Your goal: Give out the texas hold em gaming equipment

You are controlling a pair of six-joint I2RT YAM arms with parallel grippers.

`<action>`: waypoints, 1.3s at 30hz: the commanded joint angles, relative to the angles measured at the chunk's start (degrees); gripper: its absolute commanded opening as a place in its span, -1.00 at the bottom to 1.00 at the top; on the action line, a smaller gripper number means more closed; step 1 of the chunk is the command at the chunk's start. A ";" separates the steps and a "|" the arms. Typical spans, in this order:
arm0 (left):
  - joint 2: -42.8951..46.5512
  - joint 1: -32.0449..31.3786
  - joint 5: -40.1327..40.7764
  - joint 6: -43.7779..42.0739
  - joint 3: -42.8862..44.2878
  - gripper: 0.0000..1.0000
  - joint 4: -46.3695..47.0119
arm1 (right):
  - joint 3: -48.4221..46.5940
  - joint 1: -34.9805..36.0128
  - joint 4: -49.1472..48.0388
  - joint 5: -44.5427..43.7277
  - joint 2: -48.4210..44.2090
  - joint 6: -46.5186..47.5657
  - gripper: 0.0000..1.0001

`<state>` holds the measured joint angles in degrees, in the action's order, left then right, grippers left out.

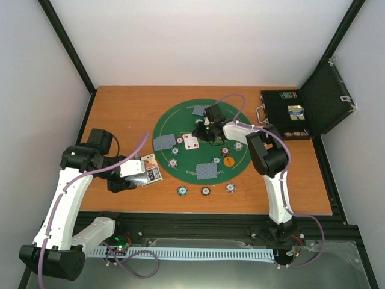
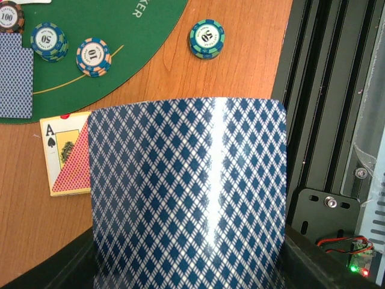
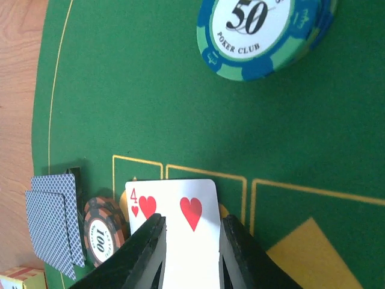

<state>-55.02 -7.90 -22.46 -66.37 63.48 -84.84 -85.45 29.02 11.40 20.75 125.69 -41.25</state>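
Observation:
My left gripper [image 1: 133, 174] is shut on a blue-grey-backed card [image 2: 186, 192] and holds it off the mat's left edge; the card hides the fingers in the left wrist view. My right gripper [image 3: 191, 220] is open over the green mat [image 1: 180, 120], its fingers on either side of a face-up four of hearts [image 3: 174, 208] lying there. Face-down cards [image 1: 163, 142] lie on the mat at left, front [image 1: 206, 171] and back [image 1: 199, 111]. Stripe-edged chips [image 1: 176, 150] sit on the mat. An orange disc [image 1: 228, 161] is near the front. I cannot make out the triangle marker.
Three chip stacks [image 1: 206, 191] stand on the wood in front of the mat. A card box [image 2: 63, 153] showing an ace of spades lies beside the left gripper. The black case [image 1: 287, 114] stands open at the back right. Black rails run along the near edge.

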 commanded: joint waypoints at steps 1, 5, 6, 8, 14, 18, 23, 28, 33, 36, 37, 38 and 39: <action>0.58 -0.09 -0.64 -0.01 1.20 -0.91 0.74 | -2.20 0.34 0.52 0.44 1.11 -0.23 -0.46; 0.70 -0.05 -0.64 0.01 1.08 -0.92 0.57 | -1.36 0.30 1.45 -0.40 -1.89 1.19 -0.43; 0.75 -0.09 -0.73 0.01 1.03 -0.92 0.55 | -0.89 0.27 2.04 -0.91 -3.26 1.63 -0.46; 0.96 -0.04 -0.92 0.06 0.79 -0.92 0.54 | 0.18 0.21 2.96 -0.95 -6.14 2.73 -0.85; 1.74 -0.06 -0.62 0.12 -0.01 -0.92 0.52 | 6.29 0.40 3.16 2.68 -15.84 3.20 -0.95; 2.27 -0.05 -0.64 0.39 0.25 -0.92 0.22 | 11.58 1.07 2.36 3.59 -23.38 3.14 -0.94; 2.36 -0.03 -0.98 0.50 1.19 -0.92 -0.91 | 19.53 1.83 -3.74 8.91 -34.03 1.10 0.64; 3.10 -0.04 -1.08 0.26 1.53 -0.92 -1.43 | 24.91 2.58 -15.26 20.43 -37.85 -5.20 1.00; 3.11 -0.09 -1.87 0.62 1.99 -0.92 -1.73 | 25.64 12.03 -9.73 14.15 -42.20 -4.92 1.00; 3.00 -0.07 -1.84 0.37 1.85 -0.92 -1.58 | 27.18 18.77 -10.67 11.06 -43.11 -7.36 1.00; 2.97 -0.02 -1.76 0.36 1.90 -0.93 -1.51 | 28.11 20.46 -12.21 10.93 -43.30 -8.47 1.00; 2.84 -0.02 -1.78 0.32 1.93 -0.93 -1.48 | 29.14 21.87 -14.85 10.82 -43.22 -9.69 1.00; 2.80 -0.03 -1.78 0.36 1.93 -0.93 -1.52 | 30.10 23.08 -17.54 11.07 -43.13 -11.37 1.00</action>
<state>-52.49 -7.90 -22.68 -66.24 63.29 -85.52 -58.63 47.70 1.43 33.43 83.59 -47.05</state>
